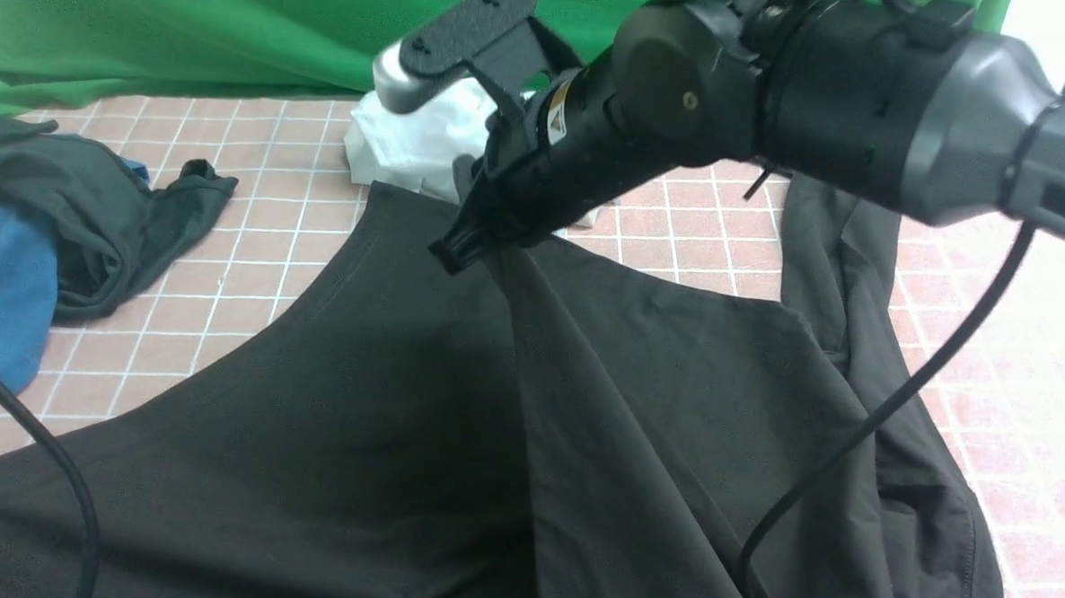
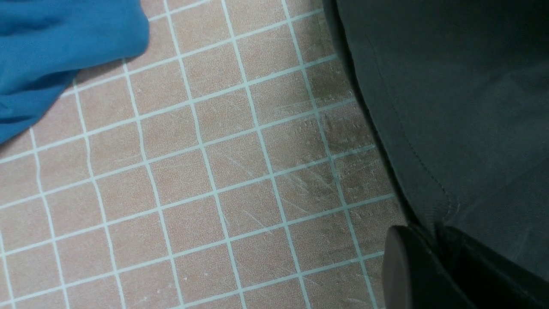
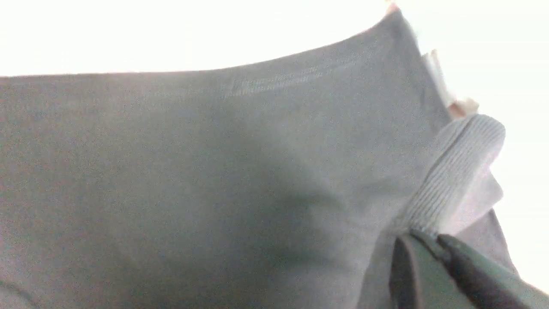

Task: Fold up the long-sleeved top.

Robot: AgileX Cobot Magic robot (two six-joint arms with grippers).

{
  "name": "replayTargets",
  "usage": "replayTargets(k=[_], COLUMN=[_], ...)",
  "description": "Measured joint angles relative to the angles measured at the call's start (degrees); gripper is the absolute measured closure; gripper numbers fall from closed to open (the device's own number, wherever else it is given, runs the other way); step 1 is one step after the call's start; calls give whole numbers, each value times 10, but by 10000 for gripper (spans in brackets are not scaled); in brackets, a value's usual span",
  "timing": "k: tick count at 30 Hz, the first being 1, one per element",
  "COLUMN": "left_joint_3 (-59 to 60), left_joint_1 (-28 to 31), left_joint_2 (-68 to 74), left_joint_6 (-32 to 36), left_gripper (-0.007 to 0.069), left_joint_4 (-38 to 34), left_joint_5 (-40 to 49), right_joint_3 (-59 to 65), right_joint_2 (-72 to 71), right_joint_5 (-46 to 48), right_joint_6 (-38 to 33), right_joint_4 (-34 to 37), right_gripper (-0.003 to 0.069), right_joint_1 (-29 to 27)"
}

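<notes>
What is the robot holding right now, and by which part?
The long-sleeved top: the right end effector pinches its ribbed cuff, and the left end effector pinches its stitched hem.

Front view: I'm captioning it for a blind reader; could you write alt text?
The right hand pinches the dark long-sleeved top and holds a ridge of its fabric up off the pink gridded table, where the rest lies spread. A blue shirt and a dark grey garment sit heaped at the left.
</notes>
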Motion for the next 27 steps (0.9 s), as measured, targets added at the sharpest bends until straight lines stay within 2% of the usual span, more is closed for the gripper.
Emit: replayTargets(k=[9,14,16,18,21,24,27], left_joint_3=[0,0,0,0,0,0,0], left_joint_1=[0,0,0,0,0,0,0], left_joint_2=[0,0,0,0,0,0,0], left_joint_6=[0,0,0,0,0,0,0], left_gripper=[589,589,589,589,589,589,589], left_joint_4=[0,0,0,0,0,0,0], left_joint_5=[-1,-2,-2,-2,-7,-7,-8], right_joint_3=[0,0,0,0,0,0,0], right_joint_2=[5,26,37,41,37,17,-2], right_joint_5=[-33,-38,-33,-25,-10,7,27], right_joint_6=[-28,-17,-12,-9,-9,-12,-9], right_joint_4=[44,60,88,103,108,94,51], right_gripper=[615,576,482,344,206,169,211], right_joint_1=[5,6,6,7,10,10,0])
